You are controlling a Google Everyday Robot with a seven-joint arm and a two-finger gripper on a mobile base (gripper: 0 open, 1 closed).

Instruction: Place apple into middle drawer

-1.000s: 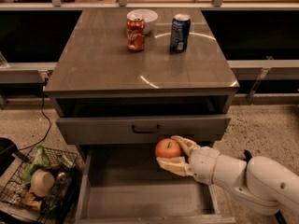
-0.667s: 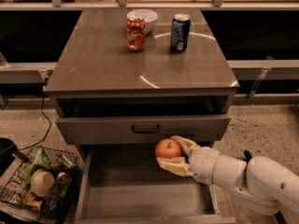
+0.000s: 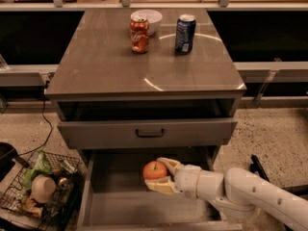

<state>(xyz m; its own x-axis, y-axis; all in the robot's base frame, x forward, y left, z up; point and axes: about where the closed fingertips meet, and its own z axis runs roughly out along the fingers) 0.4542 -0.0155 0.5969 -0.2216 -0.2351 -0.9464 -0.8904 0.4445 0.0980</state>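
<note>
Camera view: gripper (image 3: 155, 173) reaches from right into open middle drawer (image 3: 125, 203). Jaws spread to apple's width, clamped on apple (image 3: 154, 169), one finger above, one below. Apple sits between jaws, over rear part of drawer's bare grey floor; contact with floor cannot be told. Closed drawer front (image 3: 149, 133) with dark handle just above. Counter (image 3: 110, 71) carries red can (image 3: 139, 34), blue can (image 3: 185, 33), white bowl (image 3: 147, 19) near back edge. Wire basket (image 3: 38, 189) of clutter on speckled floor (image 3: 274, 134), left of drawer.
</note>
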